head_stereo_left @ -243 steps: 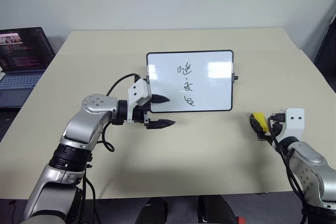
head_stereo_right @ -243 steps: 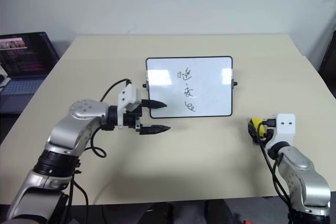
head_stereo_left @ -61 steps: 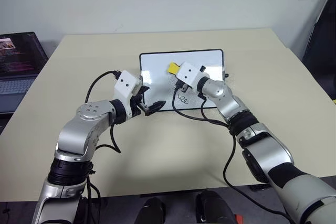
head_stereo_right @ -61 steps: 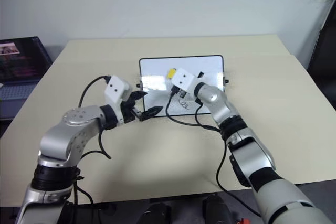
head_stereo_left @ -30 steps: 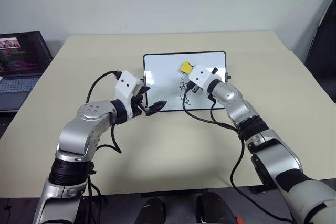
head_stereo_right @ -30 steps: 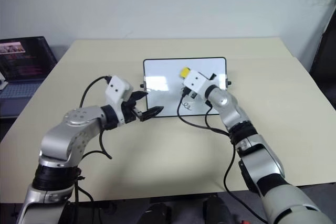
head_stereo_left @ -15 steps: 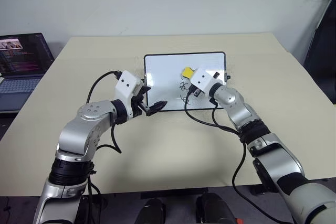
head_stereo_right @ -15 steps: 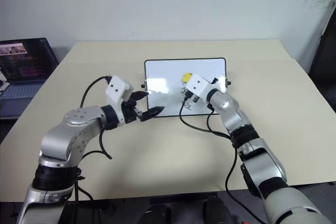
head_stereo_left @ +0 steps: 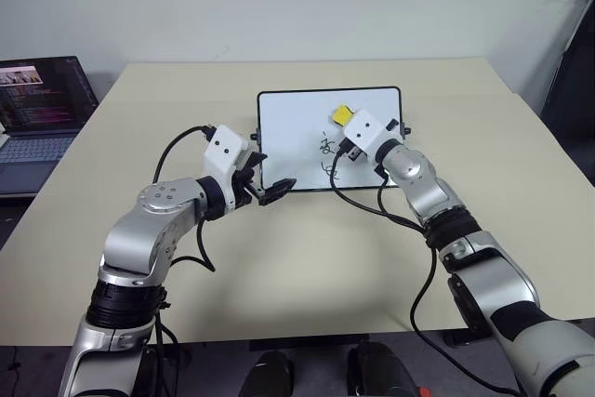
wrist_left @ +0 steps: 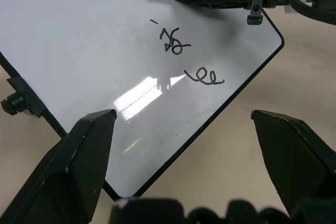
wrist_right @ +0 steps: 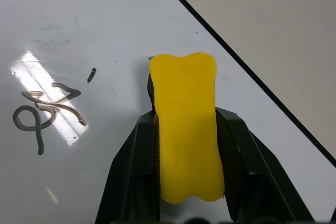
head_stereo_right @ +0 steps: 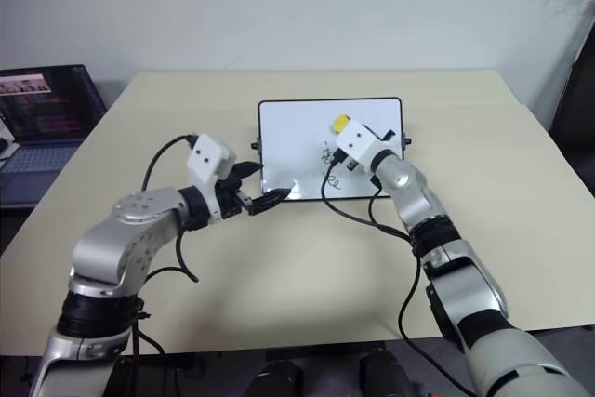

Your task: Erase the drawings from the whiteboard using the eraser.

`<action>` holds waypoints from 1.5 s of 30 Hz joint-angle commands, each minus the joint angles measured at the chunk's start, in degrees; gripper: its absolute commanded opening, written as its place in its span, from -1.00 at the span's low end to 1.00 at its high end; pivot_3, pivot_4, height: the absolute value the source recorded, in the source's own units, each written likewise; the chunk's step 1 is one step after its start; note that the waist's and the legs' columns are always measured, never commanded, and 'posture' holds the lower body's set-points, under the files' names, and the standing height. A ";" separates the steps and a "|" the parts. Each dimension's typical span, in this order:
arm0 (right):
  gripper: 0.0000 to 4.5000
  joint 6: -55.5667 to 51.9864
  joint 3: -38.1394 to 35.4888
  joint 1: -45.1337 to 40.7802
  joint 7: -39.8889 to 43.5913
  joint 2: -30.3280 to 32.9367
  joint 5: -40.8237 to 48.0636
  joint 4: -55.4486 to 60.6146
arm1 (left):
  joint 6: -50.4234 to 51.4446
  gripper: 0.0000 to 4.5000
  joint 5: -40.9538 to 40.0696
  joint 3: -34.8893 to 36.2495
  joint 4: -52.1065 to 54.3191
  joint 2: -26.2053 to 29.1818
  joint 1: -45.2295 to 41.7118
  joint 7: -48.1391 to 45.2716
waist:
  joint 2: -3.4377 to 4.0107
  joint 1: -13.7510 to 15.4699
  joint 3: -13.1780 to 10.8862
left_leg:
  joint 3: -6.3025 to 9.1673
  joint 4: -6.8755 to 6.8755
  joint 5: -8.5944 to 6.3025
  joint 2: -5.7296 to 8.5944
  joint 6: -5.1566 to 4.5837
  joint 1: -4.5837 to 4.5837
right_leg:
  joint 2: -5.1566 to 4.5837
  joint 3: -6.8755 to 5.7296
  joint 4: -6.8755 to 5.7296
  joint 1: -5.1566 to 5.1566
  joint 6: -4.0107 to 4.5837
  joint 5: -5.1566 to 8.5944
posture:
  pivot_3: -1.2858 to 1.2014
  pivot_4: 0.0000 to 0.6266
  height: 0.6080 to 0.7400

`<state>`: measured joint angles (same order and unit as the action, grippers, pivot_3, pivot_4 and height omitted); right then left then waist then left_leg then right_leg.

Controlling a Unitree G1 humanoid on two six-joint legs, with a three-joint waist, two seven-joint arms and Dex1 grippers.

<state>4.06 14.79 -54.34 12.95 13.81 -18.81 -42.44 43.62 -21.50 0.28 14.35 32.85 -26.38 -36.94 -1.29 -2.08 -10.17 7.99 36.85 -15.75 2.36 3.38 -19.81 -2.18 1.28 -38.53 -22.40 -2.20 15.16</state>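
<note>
eraser [wrist_right: 186, 129] yellow | whiteboard [head_stereo_left: 297, 127] white, black-framed | drawings [wrist_left: 173, 43] seemingly black

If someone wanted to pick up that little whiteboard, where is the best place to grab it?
Probably by a long edge of the small glossy white board with the thin black frame, coming from the near side: it stands propped up on the beige table, so a tool must pinch the thin rim. The left tool already sits open at the near left corner. The side knobs look too small.

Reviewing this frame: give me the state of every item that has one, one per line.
whiteboard: propped up on table, upper part wiped clean
drawings: two scribbles remain
eraser: clamped in right gripper, on the board
left gripper: open, straddling board's corner
laptop: open, screen lit
</note>
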 commanded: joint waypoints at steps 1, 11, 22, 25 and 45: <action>-0.51 -1.69 -0.24 -1.09 0.11 0.50 -0.65 0.91 | -0.35 1.00 -0.55 0.44 2.58 0.14 -0.37 0.03 | 0.00 -0.02 -0.02 | 0.00 -0.01 0.00 -0.01 0.00 -0.03 | 0.00 0.00 0.01 -0.03 0.00 0.00 | 0.03 -0.52 1.00; -0.51 -1.67 -0.40 -0.37 0.99 -0.25 -0.17 3.12 | -0.22 1.00 -0.57 0.42 2.79 0.06 -0.31 0.21 | 0.02 -0.29 -0.03 | -0.04 -0.30 -0.01 -0.06 0.01 -0.14 | 0.01 -0.01 0.42 -0.14 0.23 -0.17 | 0.03 -0.52 1.00; -0.51 -6.83 -0.70 2.15 9.11 -0.63 3.38 12.52 | -0.11 1.00 -0.63 0.46 3.03 0.14 -0.19 0.14 | 0.01 -1.23 -0.03 | -0.19 -0.74 0.13 -0.10 0.26 -0.81 | -0.06 0.10 0.51 -1.01 0.27 -0.19 | 0.03 -0.52 1.00; -0.51 -6.81 -1.07 1.69 7.57 0.06 2.48 12.48 | -0.16 1.00 -0.58 0.39 2.90 0.12 -0.28 0.12 | 0.01 -1.20 -0.03 | -0.18 -0.75 0.13 -0.11 0.27 -0.93 | -0.09 0.08 0.52 -1.13 0.27 -0.20 | 0.03 -0.52 1.00; -0.51 -7.67 0.47 4.43 14.47 1.13 3.48 18.71 | -0.54 1.00 -0.58 0.61 2.90 0.22 0.20 -0.01 | 0.00 -1.17 -0.02 | -0.18 -0.73 0.13 -0.09 0.26 -0.94 | -0.06 0.06 0.52 -1.11 0.27 -0.20 | 0.03 -0.52 1.00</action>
<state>-2.75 16.81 -49.97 26.16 14.76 -16.84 -27.08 43.70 -21.59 0.25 15.25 32.85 -25.68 -36.92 -1.29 -3.25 -10.20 7.81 36.13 -15.62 2.28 3.64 -20.76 -2.24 1.34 -38.01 -23.52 -1.93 14.96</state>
